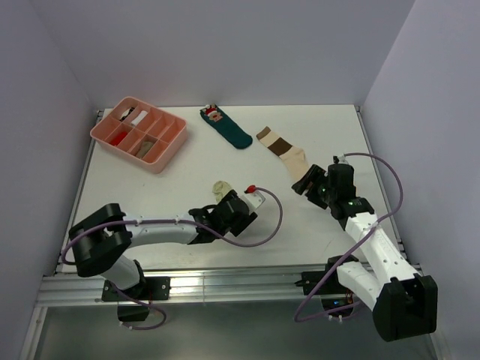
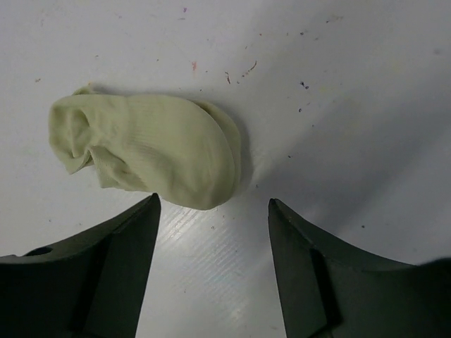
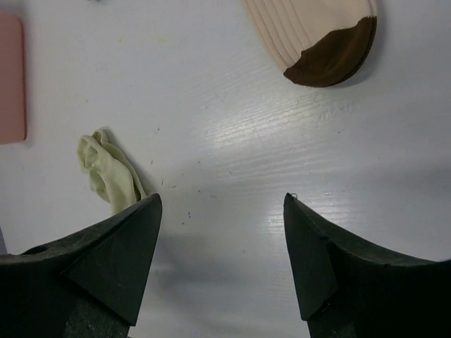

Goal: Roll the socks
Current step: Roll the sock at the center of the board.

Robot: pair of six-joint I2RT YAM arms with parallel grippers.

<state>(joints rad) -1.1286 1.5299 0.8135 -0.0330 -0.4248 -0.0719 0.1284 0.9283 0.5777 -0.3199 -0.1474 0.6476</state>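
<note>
**A:** Left of centre: what does the left claw [image 2: 213,201] hold?
**B:** Nothing. It stands released, with the plain sock [image 2: 151,149] bunched on the desk [image 2: 352,84] just beyond its tips. A shallow pinch could catch one layer and pull the bundle loose.
**A:** And at right?
**B:** The right claw [image 3: 222,197], also released, hovers short of the flat banded sock [image 3: 317,42]. Closing here would likely grasp nothing.

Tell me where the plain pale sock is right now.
In the top view the plain pale sock lies crumpled on the table near the front centre, just ahead of the left pincer, with the banded sock further back to the right.
</note>
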